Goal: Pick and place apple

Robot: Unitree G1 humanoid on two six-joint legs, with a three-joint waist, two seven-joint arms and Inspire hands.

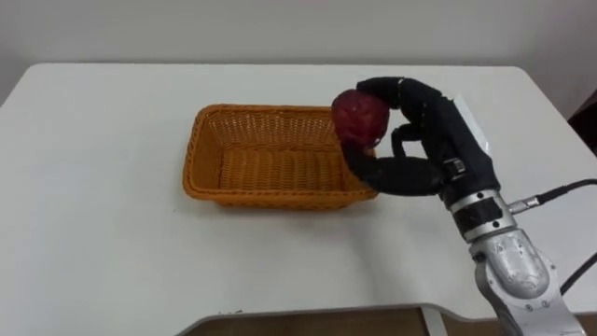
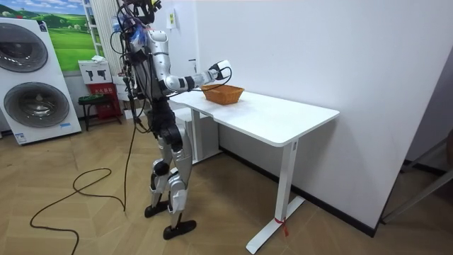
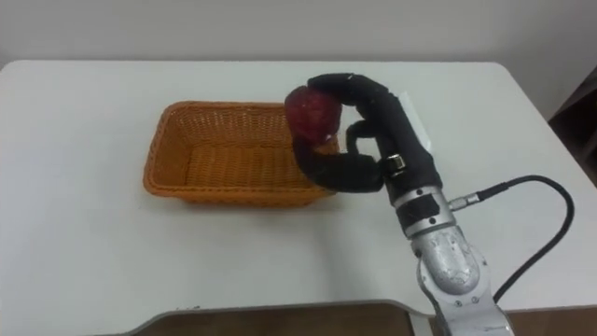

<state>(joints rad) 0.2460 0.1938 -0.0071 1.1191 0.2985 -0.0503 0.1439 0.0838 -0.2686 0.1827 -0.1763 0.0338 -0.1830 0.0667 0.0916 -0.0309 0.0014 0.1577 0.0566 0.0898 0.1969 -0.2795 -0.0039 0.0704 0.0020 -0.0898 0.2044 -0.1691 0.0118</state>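
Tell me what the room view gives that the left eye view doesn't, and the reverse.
Room view: the robot stands upright at one long side of the white table, with a washing machine behind it. Left eye view: the right hand has its fingers curled round the red apple, held above the right end of the empty wicker basket. Both: the table, the basket and the right hand reaching out over them.

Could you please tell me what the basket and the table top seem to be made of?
The basket looks like woven wicker or rattan, orange-brown and matte: crossing strands show across its walls and floor. The table top looks like smooth white laminate or painted board, evenly flat with a faint sheen; which of the two cannot be told.
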